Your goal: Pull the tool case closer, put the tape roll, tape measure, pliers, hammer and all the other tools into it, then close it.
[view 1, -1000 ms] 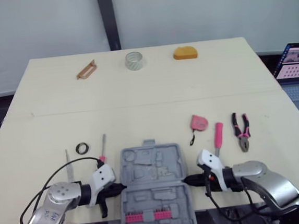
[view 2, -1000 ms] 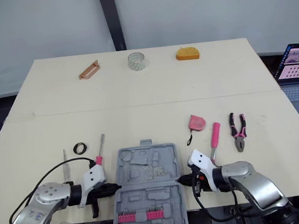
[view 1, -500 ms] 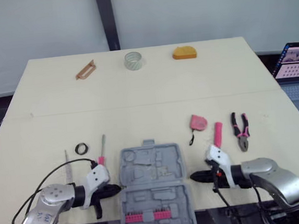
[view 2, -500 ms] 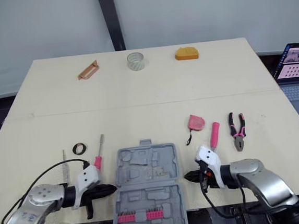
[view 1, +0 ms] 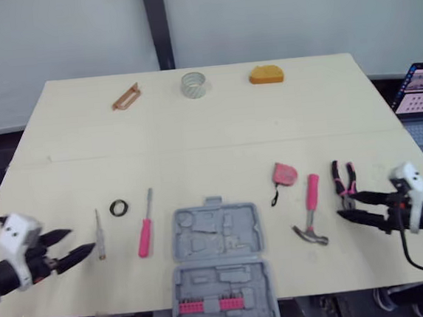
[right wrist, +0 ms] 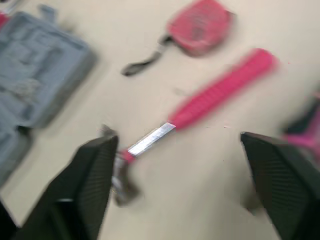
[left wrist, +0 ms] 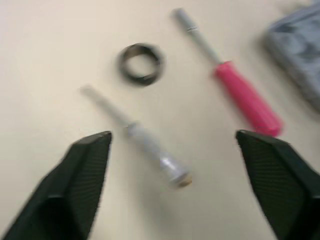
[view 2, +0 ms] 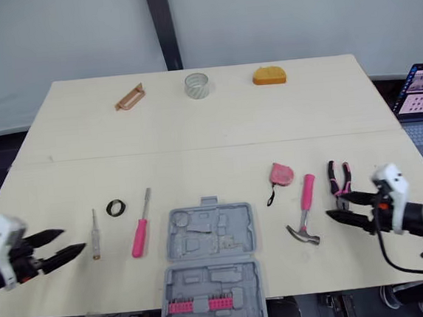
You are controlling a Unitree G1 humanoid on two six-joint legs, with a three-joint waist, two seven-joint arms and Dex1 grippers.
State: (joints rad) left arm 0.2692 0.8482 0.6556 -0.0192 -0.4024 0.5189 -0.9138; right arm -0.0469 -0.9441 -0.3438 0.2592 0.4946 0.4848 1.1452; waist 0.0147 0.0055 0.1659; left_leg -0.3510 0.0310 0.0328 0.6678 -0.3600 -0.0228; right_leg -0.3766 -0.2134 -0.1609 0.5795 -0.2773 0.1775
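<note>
Near right gripper (view 2: 336, 206), pliers (view 2: 338, 178), hammer (view 2: 305, 208) just beside

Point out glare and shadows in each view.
Eye views: the table is evenly lit, with only faint shadows; the laptop screen glows. Right wrist view: the hammer glints at its steel neck. Left wrist view: soft shadow beside the grey screwdriver.

Soft, even light from overhead brightens the pale beige tabletop (view 1: 209, 129) before me. Shadows are faint: I see thin smudges beside the pink-handled steel hammer (right wrist: 220, 90) and the small silver screwdriver (left wrist: 150, 150).
</note>
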